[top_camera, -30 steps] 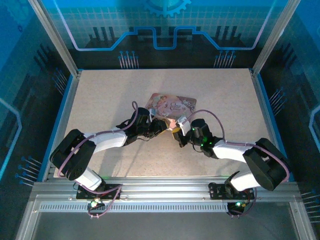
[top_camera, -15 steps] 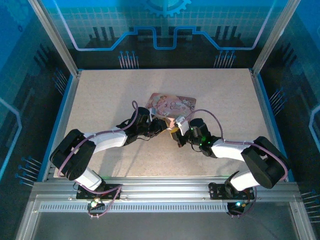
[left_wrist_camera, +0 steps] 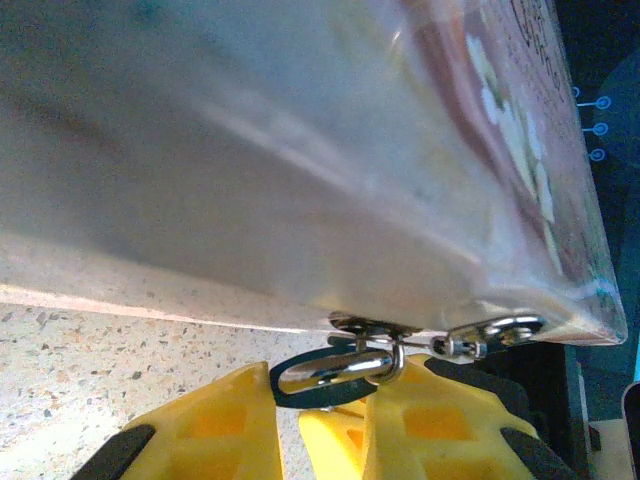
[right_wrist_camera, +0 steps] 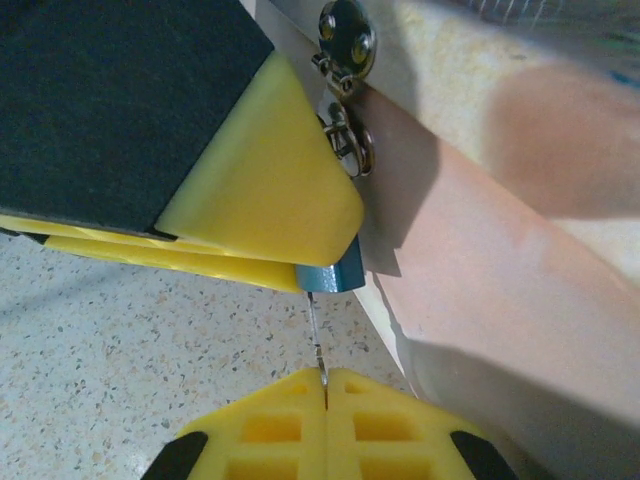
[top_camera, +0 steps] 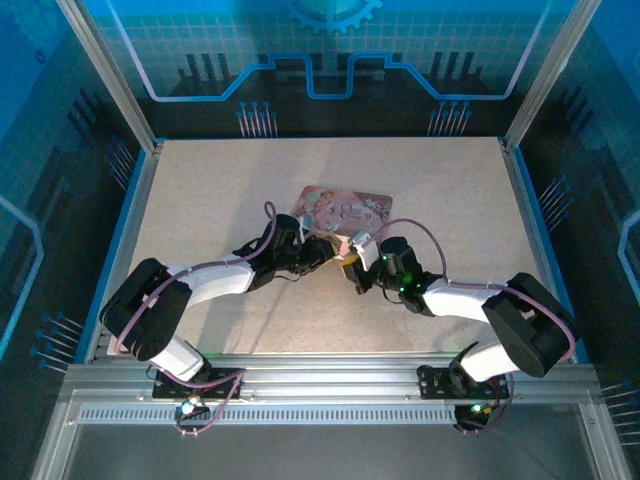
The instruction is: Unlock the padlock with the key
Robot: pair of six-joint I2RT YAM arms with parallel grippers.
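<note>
Pinching the thin key (right_wrist_camera: 317, 345), the closed right gripper (right_wrist_camera: 325, 385) points its blade at the bluish padlock (right_wrist_camera: 330, 277) just ahead, tip at its base; the left gripper (left_wrist_camera: 320, 425) clamps it beside the pink box (left_wrist_camera: 400, 180)

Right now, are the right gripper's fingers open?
No, the right gripper is shut on the thin key, which reaches up to the bluish padlock.

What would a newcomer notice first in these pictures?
A pink box lies in the middle of the table. At its clasp the left hand clamps the bluish padlock, and the right hand pinches the thin key, its tip at the padlock.
</note>
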